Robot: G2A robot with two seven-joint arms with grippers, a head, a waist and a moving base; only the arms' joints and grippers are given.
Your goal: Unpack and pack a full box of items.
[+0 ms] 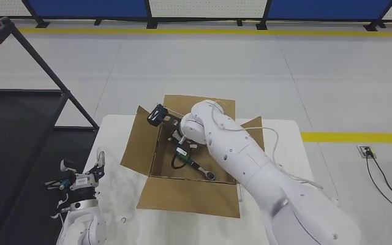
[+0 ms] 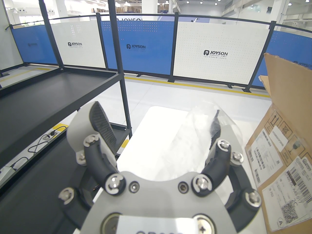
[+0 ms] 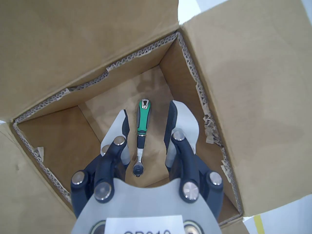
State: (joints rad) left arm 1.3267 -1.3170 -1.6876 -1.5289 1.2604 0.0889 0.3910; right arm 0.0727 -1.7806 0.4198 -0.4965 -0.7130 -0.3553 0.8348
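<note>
Our left gripper (image 2: 157, 113) sits left of the cardboard box (image 2: 290, 93), near its labelled wall, fingers spread wide and holding nothing. Inside the box a green-handled ratchet wrench (image 3: 142, 122) lies flat on the floor. At the box's opening hangs our right gripper (image 3: 149, 109), fingers apart. The wrench lines up between them in the wrist view, ungripped.
</note>
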